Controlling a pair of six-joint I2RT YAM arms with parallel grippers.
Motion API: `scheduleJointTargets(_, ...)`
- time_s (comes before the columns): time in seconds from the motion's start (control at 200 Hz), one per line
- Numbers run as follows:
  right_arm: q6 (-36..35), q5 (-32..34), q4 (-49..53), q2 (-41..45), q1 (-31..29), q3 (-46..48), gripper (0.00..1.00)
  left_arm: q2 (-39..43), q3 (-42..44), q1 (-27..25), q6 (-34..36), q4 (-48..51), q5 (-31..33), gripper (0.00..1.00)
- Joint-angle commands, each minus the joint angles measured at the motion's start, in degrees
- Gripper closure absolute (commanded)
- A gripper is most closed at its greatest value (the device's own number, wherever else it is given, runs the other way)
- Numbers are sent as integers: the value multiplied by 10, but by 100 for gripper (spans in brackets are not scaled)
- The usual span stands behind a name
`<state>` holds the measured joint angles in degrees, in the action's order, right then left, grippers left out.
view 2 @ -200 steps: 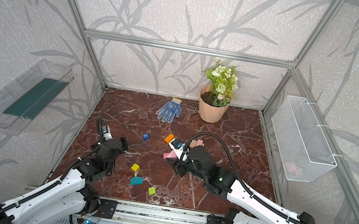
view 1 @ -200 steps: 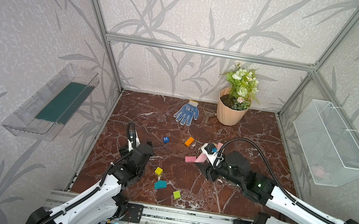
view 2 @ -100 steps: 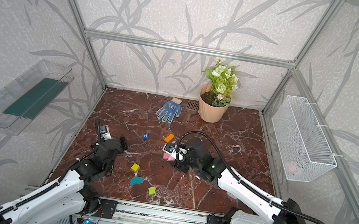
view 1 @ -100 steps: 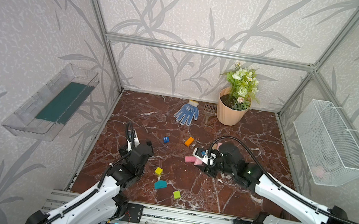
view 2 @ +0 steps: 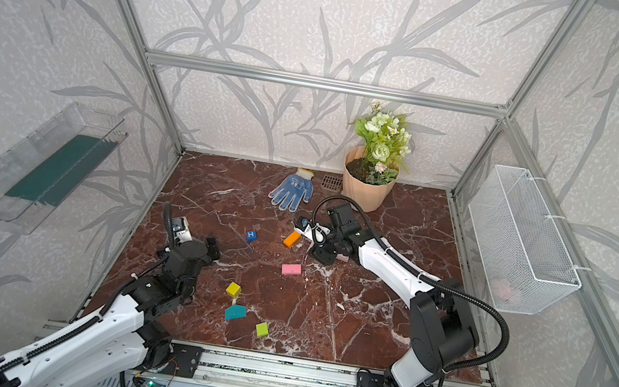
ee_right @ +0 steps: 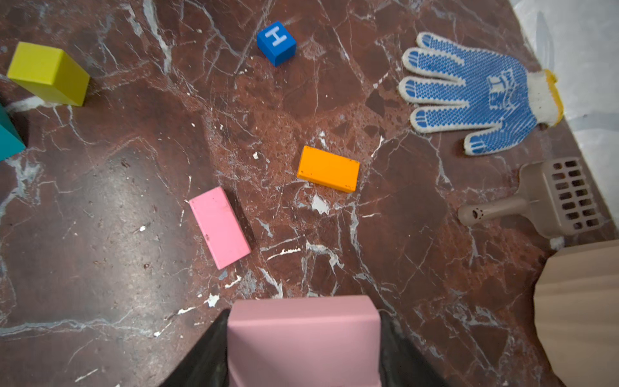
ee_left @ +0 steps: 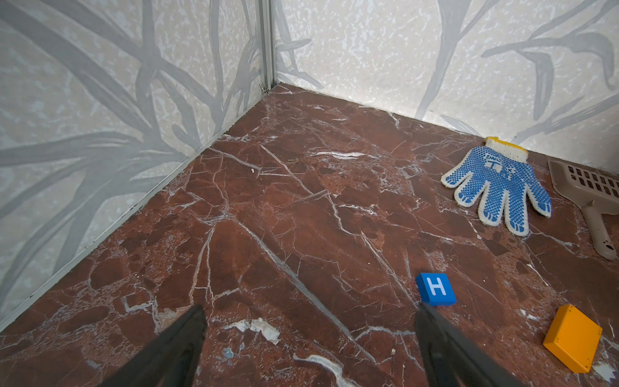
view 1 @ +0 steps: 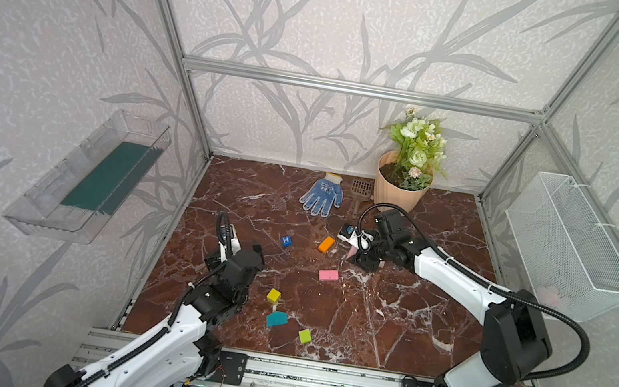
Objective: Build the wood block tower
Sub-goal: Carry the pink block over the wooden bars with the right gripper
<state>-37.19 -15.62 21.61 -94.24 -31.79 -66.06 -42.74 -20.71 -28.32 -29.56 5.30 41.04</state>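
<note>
While the right gripper hangs over the back part of the floor, its two black fingers squeeze a smooth pale pink wooden block by its flat sides. That block is an oblong with straight edges. Under it lies the shiny red-brown marble floor, crossed by thin white lines like cracks.

The left gripper is spread wide on the left side, with nothing between its dark fingers. A little blue wooden cube with a white letter H on top sits near one finger.

The other wood blocks lie flat on the floor, each one alone except a tan one and a pink one together by the right gripper. A flat orange wooden oblong lies between the blue cube and the right gripper. A flat bright pink wooden oblong lies near the middle. Closer to the front are a yellow wooden cube, a teal wooden piece with a slanted top and a lime green wooden cube.

At the back lies a knitted white glove with bumpy blue dots. Beside it is a tan plastic scoop with slots, then a ribbed peach flowerpot holding green leaves and pale flowers.
</note>
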Motion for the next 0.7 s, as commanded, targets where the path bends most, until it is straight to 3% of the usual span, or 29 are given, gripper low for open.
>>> scheduleJointTargets(0.0, -18, -29, 34, -24, 23, -31, 95, -4, 1, 2, -3, -4, 10, 3)
scheduleJointTargets(0.7, -7, -6, 39, -122, 73, -73, 93, -38, -14, 2, -5, -1, 14, 3)
